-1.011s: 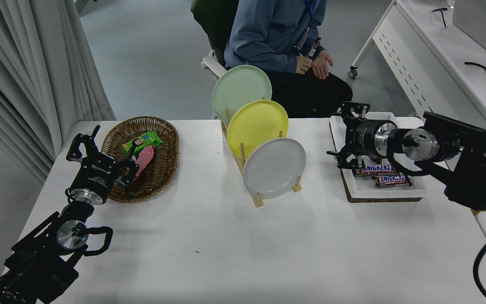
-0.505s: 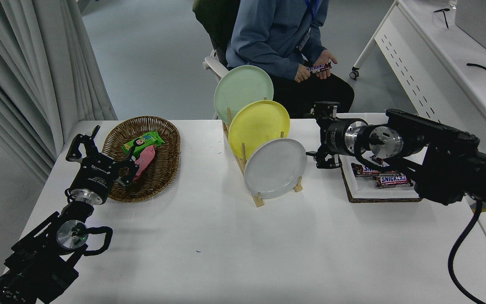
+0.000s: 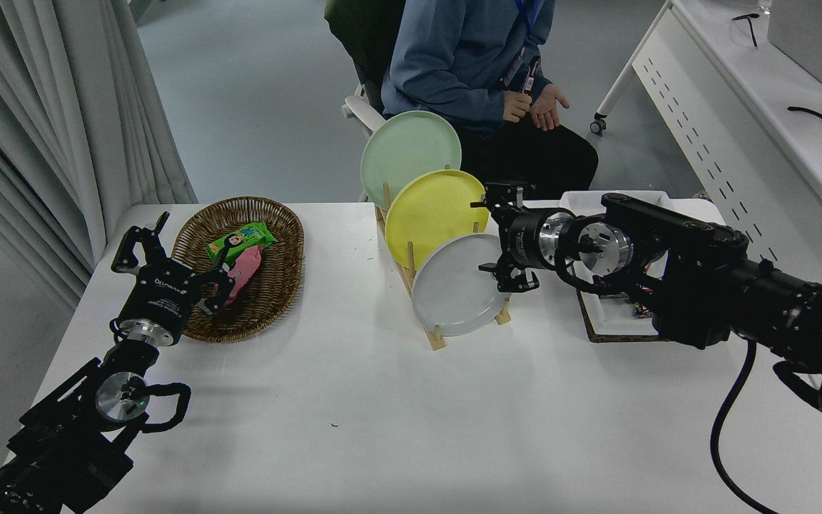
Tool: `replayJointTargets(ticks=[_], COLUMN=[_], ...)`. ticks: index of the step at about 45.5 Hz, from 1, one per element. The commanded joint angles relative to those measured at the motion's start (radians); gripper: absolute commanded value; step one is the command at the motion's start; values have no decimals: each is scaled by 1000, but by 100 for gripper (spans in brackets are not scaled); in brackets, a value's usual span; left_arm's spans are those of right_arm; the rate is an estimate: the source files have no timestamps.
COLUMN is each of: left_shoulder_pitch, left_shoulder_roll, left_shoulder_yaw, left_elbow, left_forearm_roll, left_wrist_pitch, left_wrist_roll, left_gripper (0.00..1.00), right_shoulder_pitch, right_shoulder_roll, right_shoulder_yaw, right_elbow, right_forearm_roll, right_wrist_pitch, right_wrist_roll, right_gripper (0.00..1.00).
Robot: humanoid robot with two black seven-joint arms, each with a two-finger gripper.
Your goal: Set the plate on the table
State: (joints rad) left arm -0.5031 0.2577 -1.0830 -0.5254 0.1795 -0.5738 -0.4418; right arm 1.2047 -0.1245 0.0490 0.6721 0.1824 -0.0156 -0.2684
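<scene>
The light grey plate (image 3: 450, 293) stands on edge in the front slot of a wooden rack (image 3: 437, 338) on the white table (image 3: 382, 414). The yellow plate (image 3: 431, 210) and the pale green plate (image 3: 407, 146) stand behind it. My right gripper (image 3: 491, 235) comes in from the right, open, with its fingers one above the other at the grey plate's upper right rim. I cannot tell whether it touches the rim. My left gripper (image 3: 172, 257) is parked at the lower left, open and empty, beside the basket.
A wicker basket (image 3: 279, 268) with a green and a pink snack pack sits at the left. A white tray (image 3: 614, 325) on a dark mat lies at the right, mostly hidden by my right arm. A person (image 3: 468, 57) sits at the far side, holding a bar.
My right gripper has moved left, from above the white tray to the grey plate's right rim. The person's hands have shifted with a bar. The left arm has not moved.
</scene>
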Motion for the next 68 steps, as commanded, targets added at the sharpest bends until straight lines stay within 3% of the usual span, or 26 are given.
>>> replayJointTargets(ticks=[1, 12, 26, 40, 68], left_shoulder_pitch=[0, 0, 0, 0, 0], left_shoulder_roll=[0, 0, 0, 0, 0], left_shoulder_yaw=[0, 0, 0, 0, 0], left_elbow=[-1, 1, -1, -1, 1], left_forearm_roll=[0, 0, 0, 0, 0], left_wrist_pitch=[2, 0, 0, 0, 2], left_wrist_roll=[0, 0, 0, 0, 0], left_gripper=[100, 100, 100, 100, 100], right_shoulder_pitch=[-5, -11, -4, -11, -28], right_shoulder_roll=[26, 22, 17, 16, 17], right_shoulder_yaw=[0, 12, 29, 69, 84], right_elbow=[-23, -20, -17, -12, 3], right_forearm_roll=[0, 14, 19, 20, 104], right_wrist_pitch=[14, 0, -29, -99, -101], right_wrist_roll=[0, -2, -3, -3, -9], right_gripper=[99, 97, 80, 77, 64])
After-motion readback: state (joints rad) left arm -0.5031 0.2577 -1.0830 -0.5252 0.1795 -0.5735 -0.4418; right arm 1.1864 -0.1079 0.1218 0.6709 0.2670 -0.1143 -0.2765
